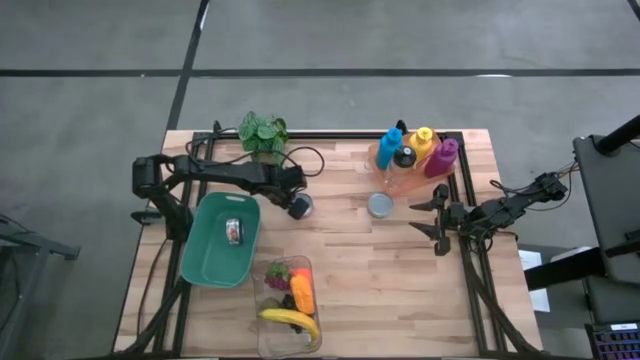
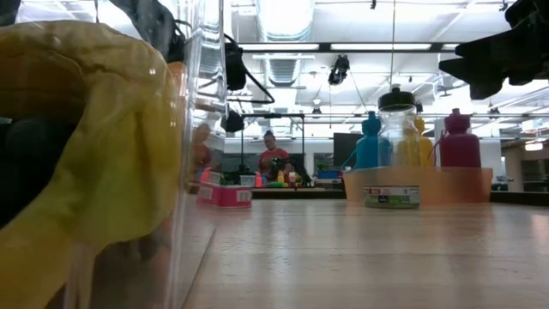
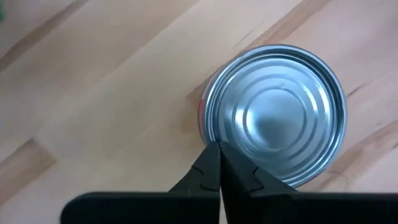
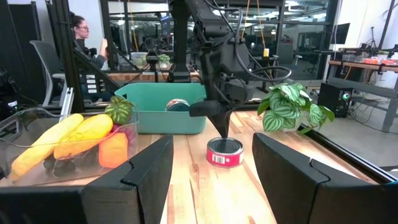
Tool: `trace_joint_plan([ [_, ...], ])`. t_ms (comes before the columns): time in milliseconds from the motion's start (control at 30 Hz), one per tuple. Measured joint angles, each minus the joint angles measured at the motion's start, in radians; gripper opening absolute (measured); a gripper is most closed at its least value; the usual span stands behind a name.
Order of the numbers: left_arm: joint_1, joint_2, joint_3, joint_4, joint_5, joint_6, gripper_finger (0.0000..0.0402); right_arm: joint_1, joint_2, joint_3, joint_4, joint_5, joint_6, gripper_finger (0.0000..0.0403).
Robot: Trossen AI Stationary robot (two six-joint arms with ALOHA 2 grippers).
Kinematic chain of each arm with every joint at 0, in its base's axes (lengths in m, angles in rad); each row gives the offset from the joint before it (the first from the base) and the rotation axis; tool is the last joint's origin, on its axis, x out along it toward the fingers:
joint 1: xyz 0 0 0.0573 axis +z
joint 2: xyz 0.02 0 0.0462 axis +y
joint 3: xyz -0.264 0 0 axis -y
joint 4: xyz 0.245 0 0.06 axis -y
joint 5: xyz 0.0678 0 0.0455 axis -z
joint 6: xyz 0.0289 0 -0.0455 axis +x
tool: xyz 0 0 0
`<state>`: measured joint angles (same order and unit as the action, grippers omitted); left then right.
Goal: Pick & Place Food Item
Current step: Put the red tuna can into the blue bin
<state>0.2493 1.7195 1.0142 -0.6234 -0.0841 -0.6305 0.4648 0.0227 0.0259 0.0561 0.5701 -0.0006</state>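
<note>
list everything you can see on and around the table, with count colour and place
tin can: 1, silver top with red label, on the table under the left claw
second tin can: 1, silver, mid-table in front of the bottles
green bin: 1, teal, left side, one can inside
clear container: 1, near edge, holding banana, orange and dark fruit
bottles: 4, blue, yellow, magenta, clear with black cap, in a tray at the far right
potted plant: 1, green, far edge
people: 2, beyond the table
left claw: shut, tips above the can
right claw: open, right side, waiting
</note>
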Motion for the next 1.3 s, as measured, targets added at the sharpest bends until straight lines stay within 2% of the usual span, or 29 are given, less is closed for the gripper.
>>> trace_joint_plan([
  [233,-0.006,0.012,0.000,0.089,0.038,0.054,0.0000,0.000,0.000,0.000,0.000,0.000,0.000,0.0217],
  [600,-0.013,0.026,0.000,0.180,0.043,0.101,0.0000,0.000,0.000,0.000,0.000,0.000,0.000,0.0217],
  [1300,-0.017,-0.008,-0.005,0.152,0.025,0.126,0.0000,0.000,0.000,0.000,0.000,0.000,0.000,0.0217],
])
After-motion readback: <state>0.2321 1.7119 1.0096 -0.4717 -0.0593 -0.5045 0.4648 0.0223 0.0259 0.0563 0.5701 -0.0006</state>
